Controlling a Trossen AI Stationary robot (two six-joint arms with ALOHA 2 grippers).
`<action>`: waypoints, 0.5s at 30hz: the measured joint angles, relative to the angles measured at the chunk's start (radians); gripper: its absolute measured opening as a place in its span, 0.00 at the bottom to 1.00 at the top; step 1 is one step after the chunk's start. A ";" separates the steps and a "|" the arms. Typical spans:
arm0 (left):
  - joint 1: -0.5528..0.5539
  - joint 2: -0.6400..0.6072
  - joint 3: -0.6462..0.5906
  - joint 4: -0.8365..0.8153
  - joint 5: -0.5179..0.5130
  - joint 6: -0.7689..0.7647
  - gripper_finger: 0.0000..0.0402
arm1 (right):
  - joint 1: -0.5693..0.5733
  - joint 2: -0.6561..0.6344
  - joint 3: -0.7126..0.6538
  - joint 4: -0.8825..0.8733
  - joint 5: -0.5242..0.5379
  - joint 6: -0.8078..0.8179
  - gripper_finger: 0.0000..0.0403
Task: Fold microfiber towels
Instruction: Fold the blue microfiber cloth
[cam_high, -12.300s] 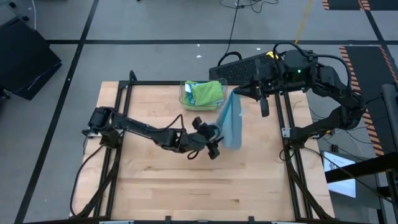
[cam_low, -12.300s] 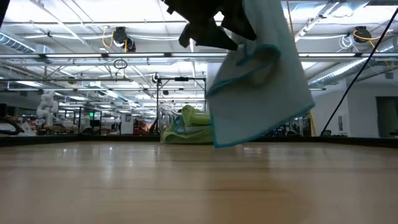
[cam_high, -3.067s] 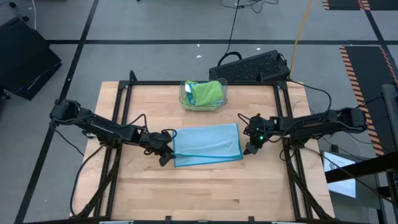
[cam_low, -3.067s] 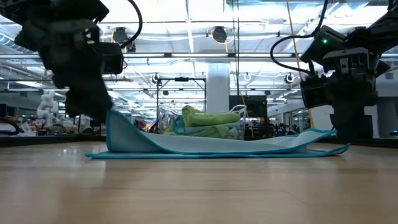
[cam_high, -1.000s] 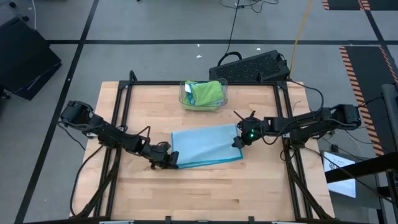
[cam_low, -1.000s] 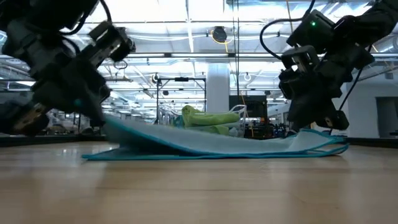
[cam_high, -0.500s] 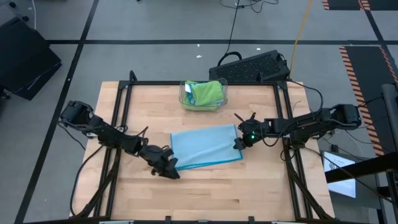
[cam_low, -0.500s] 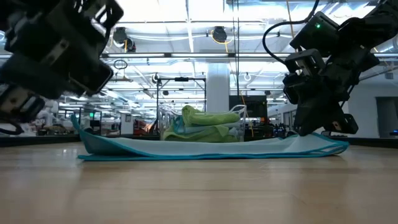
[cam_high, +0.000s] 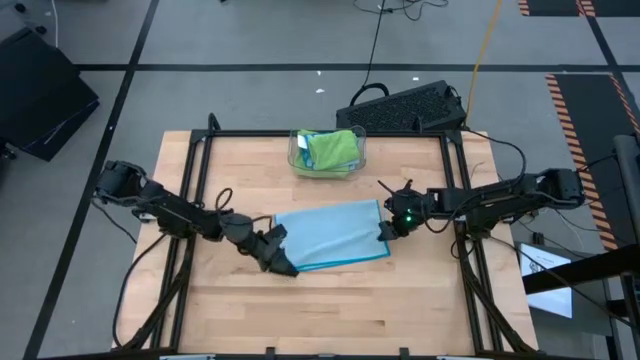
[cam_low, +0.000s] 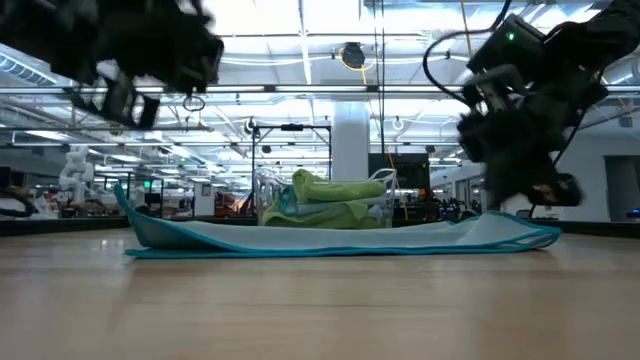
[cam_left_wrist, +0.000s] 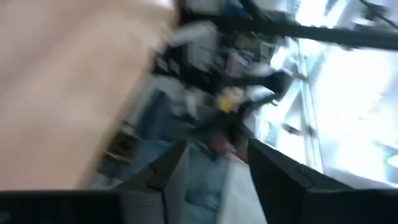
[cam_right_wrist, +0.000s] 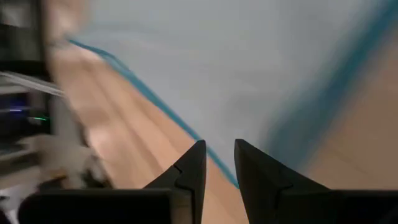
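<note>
While the big wooden worktop (cam_high: 330, 310) holds it all, the blue towel (cam_high: 335, 235) lies spread flat near the middle, w/ its left edge a bit curled up. Behind it, by the back edge, sits the clear bin (cam_high: 298, 158) w/ a green towel (cam_high: 333, 147) and a bit of blue cloth heaped inside. The left gripper (cam_high: 278, 253) is at the towel's front-left corner; its fingers look part open and I see nothing pinched in them, so the corner seems let go. The right gripper (cam_high: 386, 229) sits at the towel's right edge, fingers (cam_right_wrist: 188, 171) nearly together w/ a thin gap, and I can't tell if any cloth is held. What could go wrong, I think: if the right side tugs alone, the towel may slide or bunch up, bc the left isn't holding. A missed pinch would make a crooked fold.
</note>
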 joint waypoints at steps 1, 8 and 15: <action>0.017 -0.006 0.000 -0.042 -0.004 0.029 0.39 | -0.006 -0.011 0.003 -0.066 -0.012 -0.011 0.19; 0.163 -0.006 0.002 -0.342 -0.069 0.262 0.21 | -0.087 -0.122 0.014 -0.307 -0.034 -0.099 0.19; 0.297 -0.002 0.002 -0.635 -0.129 0.529 0.10 | -0.178 -0.107 0.016 -0.146 -0.033 -0.152 0.14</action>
